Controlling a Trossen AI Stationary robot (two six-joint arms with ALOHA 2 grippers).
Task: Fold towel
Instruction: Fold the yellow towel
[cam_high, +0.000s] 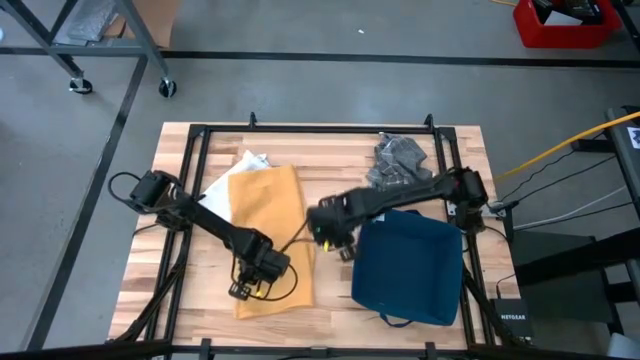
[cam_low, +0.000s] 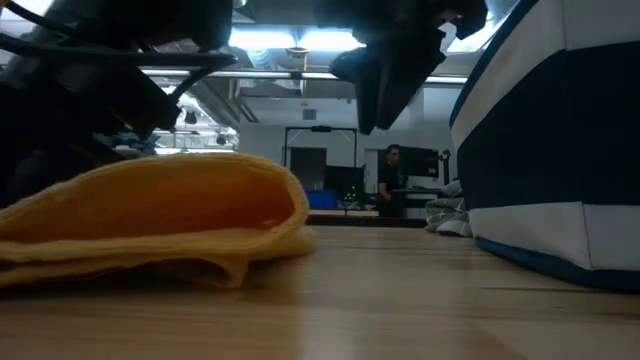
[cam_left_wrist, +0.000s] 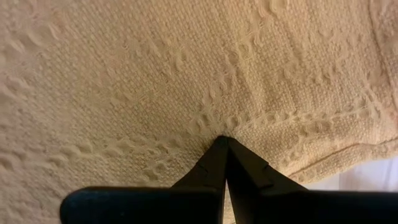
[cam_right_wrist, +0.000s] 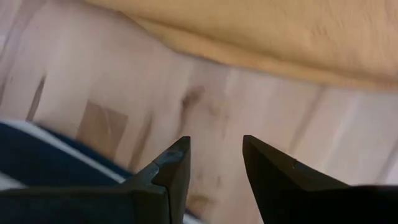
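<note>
A yellow towel lies on the wooden table, left of centre. In the low view it shows folded over on itself, its lower layer resting on the wood. My left gripper is down on the towel's near part, shut on the cloth. My right gripper hangs open above bare wood, between the towel's right edge and a blue bin, with nothing between its fingers. My left gripper pinches a small pucker of the towel's top surface between its two shut fingertips, close to a stitched hem. The fingers come from above, pointing steeply down. The cloth wrinkles around the tips, and the towel lies on the table.
A blue fabric bin with white trim stands on the near right of the table. Grey cloths lie at the far right, and a white cloth peeks out at the towel's far end. A person stands in the room beyond.
</note>
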